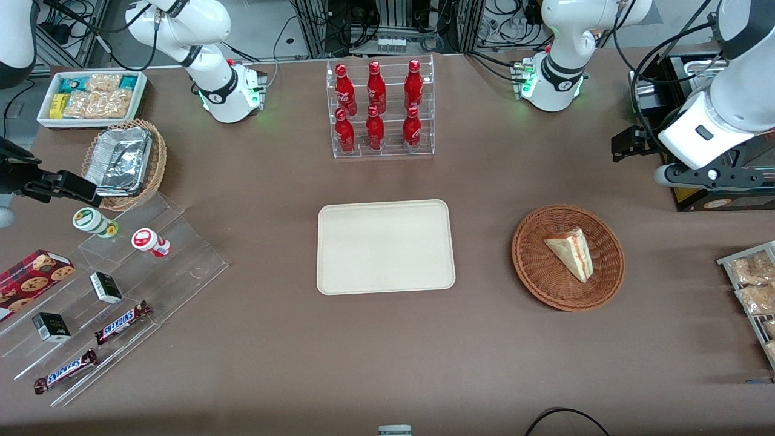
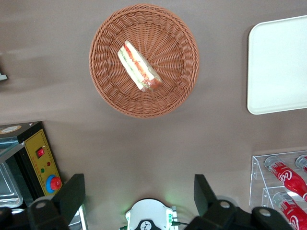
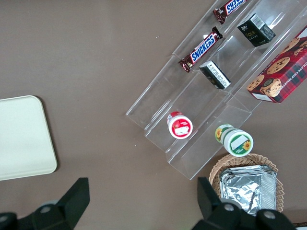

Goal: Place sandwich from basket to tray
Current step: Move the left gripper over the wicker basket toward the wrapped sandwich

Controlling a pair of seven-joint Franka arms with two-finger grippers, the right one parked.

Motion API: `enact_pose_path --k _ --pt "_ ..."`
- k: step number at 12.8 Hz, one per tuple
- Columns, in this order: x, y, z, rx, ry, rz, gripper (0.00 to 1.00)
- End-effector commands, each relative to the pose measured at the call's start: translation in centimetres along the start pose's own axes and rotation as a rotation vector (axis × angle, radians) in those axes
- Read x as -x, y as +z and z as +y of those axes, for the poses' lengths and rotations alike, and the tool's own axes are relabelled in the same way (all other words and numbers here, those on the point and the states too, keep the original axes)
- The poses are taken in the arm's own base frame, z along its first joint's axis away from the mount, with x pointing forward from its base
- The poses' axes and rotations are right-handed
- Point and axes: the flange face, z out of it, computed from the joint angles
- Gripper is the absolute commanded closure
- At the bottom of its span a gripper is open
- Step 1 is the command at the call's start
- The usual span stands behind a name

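The sandwich, a pale bread wedge with a red and green filling stripe, lies in the round reddish-brown wicker basket. The cream tray lies flat beside the basket at mid-table, with nothing on it. My gripper hangs high over the table, farther from the front camera than the basket and toward the working arm's end. It is open, its fingers spread wide with nothing between them.
A clear rack of red bottles stands farther from the front camera than the tray. A black box with a yellow panel sits near my gripper. A wire rack of snack packets lies at the working arm's end.
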Motion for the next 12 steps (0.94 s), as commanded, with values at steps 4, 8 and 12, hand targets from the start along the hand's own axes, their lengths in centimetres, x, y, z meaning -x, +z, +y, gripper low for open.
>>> enact_pose_path --k 4,8,12 --pt "-0.8 2.9 0.6 -0.019 0.029 0.008 0.00" --pt "-1.6 8.5 0.6 -0.022 0.027 0.009 0.00" --pt "-2.8 14.4 0.7 -0.023 0.034 0.069 0.00"
